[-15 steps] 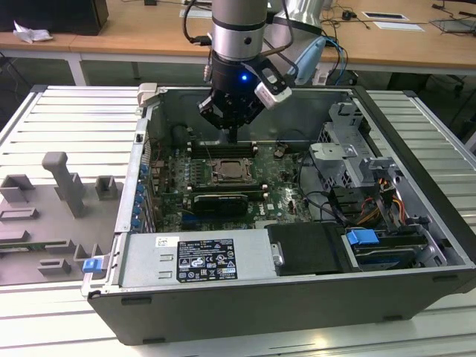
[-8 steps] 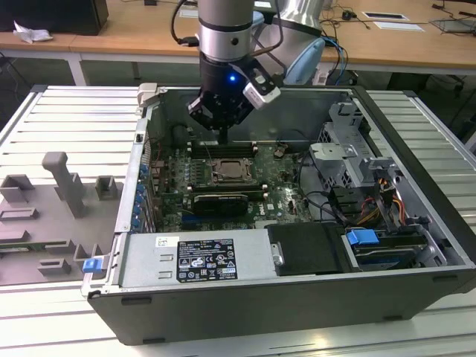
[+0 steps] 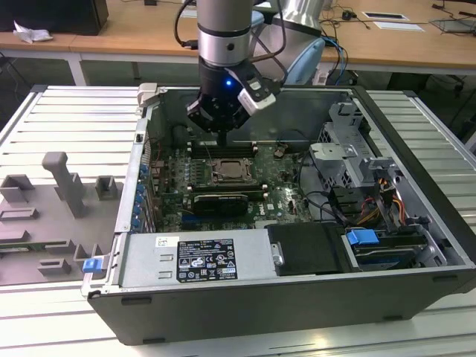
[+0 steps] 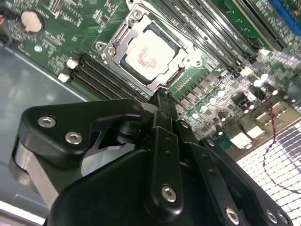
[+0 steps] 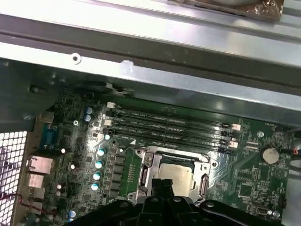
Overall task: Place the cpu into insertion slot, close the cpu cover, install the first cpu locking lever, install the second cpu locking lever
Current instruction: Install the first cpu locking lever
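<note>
You are working in a room with wooden desks along the back, and in front of them an open computer case (image 3: 416,245) lies on its side on a ribbed metal worktop (image 3: 67,126), with grey fixture blocks (image 3: 63,182) off to the exterior view's left. Inside the case, the green motherboard (image 3: 279,186) faces up, and the cpu (image 4: 148,56) already sits in the insertion slot (image 4: 123,34), its pale metal top showing inside the silver frame. The cpu cover (image 4: 186,61) looks to lie flat around the chip, though you cannot tell from these pictures whether either locking lever is latched. The pincer (image 4: 160,96) hangs directly above the socket, its black fingers drawn together with nothing between them, the tip pointing down at the socket edge on the side next to the long memory slots (image 5: 171,127). So the chip lies just below and slightly ahead of the tip, and those slots run parallel to that socket edge, on the side toward the case wall. A black expansion card (image 3: 216,202) lies nearer the power supply (image 3: 201,256).
</note>
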Available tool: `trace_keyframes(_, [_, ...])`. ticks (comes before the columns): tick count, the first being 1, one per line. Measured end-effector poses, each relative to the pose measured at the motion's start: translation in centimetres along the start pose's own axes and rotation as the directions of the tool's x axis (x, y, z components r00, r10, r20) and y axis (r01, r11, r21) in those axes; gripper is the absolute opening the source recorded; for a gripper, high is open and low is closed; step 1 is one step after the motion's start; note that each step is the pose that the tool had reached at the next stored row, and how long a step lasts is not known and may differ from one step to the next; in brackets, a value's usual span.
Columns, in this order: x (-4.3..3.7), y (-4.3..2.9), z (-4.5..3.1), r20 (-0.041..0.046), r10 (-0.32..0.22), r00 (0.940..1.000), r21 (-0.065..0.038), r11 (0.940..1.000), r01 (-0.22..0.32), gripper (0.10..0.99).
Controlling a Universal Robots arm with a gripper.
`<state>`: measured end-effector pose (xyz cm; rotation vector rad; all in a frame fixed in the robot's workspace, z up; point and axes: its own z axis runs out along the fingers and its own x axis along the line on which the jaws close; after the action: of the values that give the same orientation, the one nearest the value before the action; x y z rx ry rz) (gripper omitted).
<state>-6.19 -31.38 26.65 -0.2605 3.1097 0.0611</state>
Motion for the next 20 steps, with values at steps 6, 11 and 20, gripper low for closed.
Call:
trace_keyframes(6, [3.16,0.53,0.13,0.0002,0.000,1.0000,0.000,1.0000,0.000,0.106])
trace_keyframes(11, [4.25,0.75,0.28,0.0009,0.019,0.9998,0.000,0.9998,-0.019,0.106])
trace_keyframes(20, [4.04,2.59,0.76,0.0018,0.044,0.9990,0.001,0.9990,-0.044,0.106])
